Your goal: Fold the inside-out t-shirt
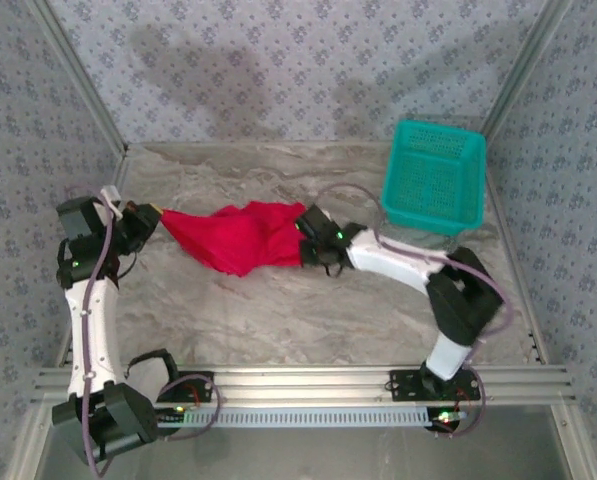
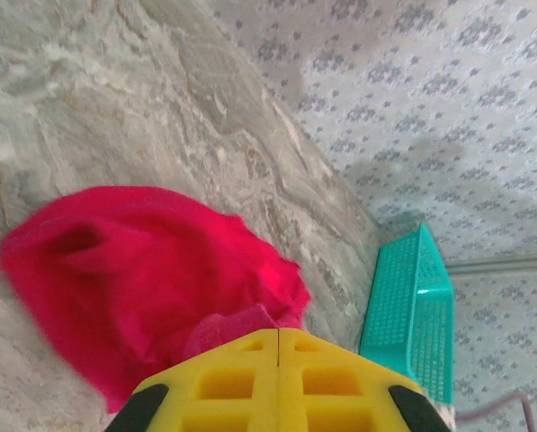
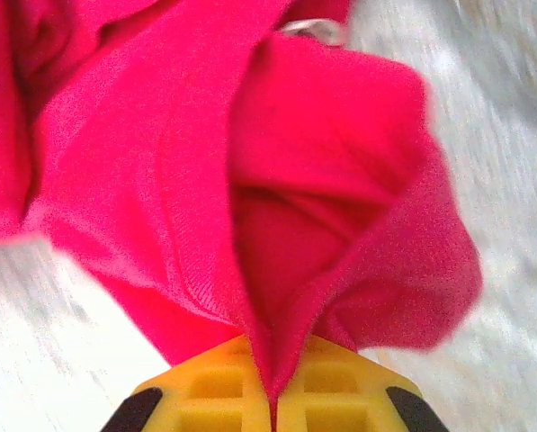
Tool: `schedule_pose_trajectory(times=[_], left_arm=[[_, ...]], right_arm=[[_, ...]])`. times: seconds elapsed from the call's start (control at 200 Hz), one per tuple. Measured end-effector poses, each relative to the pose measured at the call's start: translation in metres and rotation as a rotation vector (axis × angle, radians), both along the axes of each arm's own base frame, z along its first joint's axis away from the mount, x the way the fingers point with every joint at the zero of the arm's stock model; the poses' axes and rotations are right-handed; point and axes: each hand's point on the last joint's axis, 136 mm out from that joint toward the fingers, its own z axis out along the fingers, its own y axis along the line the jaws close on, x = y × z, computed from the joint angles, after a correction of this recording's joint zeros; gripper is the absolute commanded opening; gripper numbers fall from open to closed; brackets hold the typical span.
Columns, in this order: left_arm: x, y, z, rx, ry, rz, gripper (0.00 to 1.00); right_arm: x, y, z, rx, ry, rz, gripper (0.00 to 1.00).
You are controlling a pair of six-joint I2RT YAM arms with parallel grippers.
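Note:
The red t-shirt (image 1: 240, 236) lies bunched in a crumpled strip on the marble table (image 1: 278, 315), stretched between my two grippers. My left gripper (image 1: 154, 219) is at the cloth's left end. In the left wrist view its yellow fingers (image 2: 241, 382) are pressed together, with a fold of the t-shirt (image 2: 133, 261) at their tips (image 2: 278, 331). My right gripper (image 1: 305, 236) is at the cloth's right end. In the right wrist view it (image 3: 274, 378) is shut, and a ridge of the t-shirt (image 3: 160, 162) is pinched between its yellow fingers.
A teal mesh basket (image 1: 434, 176) stands at the back right of the table, also seen in the left wrist view (image 2: 412, 306). Patterned walls close in the back and both sides. An aluminium rail (image 1: 308, 381) runs along the near edge.

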Motion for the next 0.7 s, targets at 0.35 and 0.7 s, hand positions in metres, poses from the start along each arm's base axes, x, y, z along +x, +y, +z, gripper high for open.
schedule_pose_trajectory(times=[0.35,0.7], left_arm=[[0.004,-0.030,-0.030,0.007,0.071,-0.082,0.00],[0.006,-0.032,-0.032,0.024,0.071,-0.079,0.00]], right_arm=[[-0.044,-0.054,0.017,-0.058,0.004,-0.089,0.50],[0.047,-0.021,0.017,0.020,0.019,-0.171,0.49]])
